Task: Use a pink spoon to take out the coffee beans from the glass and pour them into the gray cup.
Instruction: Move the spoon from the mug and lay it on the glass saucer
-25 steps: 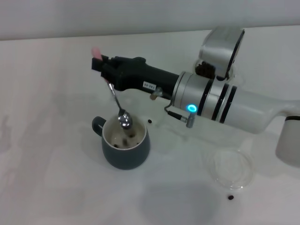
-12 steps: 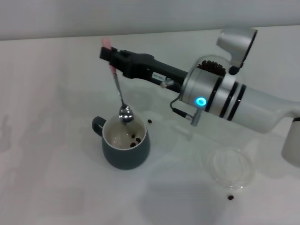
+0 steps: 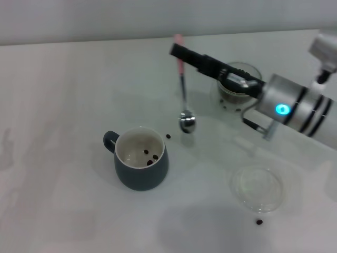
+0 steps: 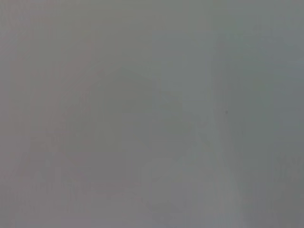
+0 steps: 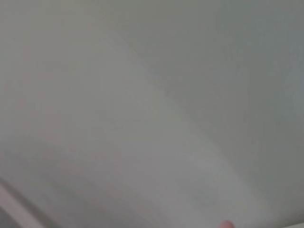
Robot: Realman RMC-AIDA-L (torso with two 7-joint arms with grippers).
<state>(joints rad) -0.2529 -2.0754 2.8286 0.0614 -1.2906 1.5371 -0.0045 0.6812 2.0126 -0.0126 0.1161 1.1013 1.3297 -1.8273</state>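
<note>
gray cup (image 3: 141, 166) mouth unobstructed, pink spoon (image 3: 182, 89) beside

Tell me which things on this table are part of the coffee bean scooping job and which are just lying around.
Part of the job:
pink spoon, held by the right gripper
glass
gray cup
coffee beans in the gray cup

Lying about:
clear shallow dish
stray bean near the dish
stray bean beside the cup

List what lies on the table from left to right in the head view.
gray cup → pink spoon, held by the right gripper → glass → flat clear dish
</note>
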